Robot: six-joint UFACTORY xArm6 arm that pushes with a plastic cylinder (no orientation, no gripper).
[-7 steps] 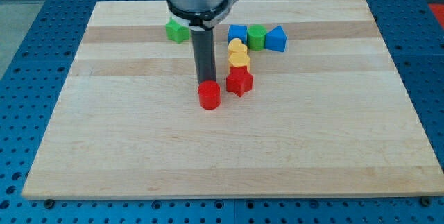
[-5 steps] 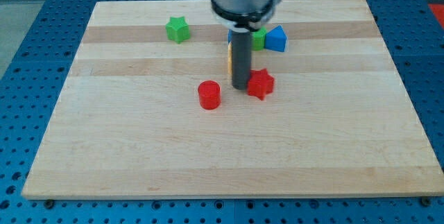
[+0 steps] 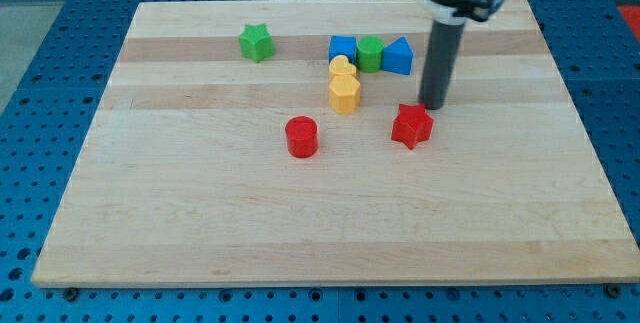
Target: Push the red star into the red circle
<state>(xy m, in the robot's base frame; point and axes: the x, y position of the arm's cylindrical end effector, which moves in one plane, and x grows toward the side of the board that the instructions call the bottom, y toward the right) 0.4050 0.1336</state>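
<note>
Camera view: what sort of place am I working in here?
Likely a robotics lab bench. A wooden board lies on a blue perforated mounting table; small coloured blocks like the red star and red circle sit on it, my tip just above-right of the star.

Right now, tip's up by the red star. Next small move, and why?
Probably swing my tip around to the view's right of the red star, level with it. The tip sits just above and right of the star, while the red circle lies apart to the view's left and slightly lower. Pushing from here would likely drive the star downward, not at the circle.
</note>
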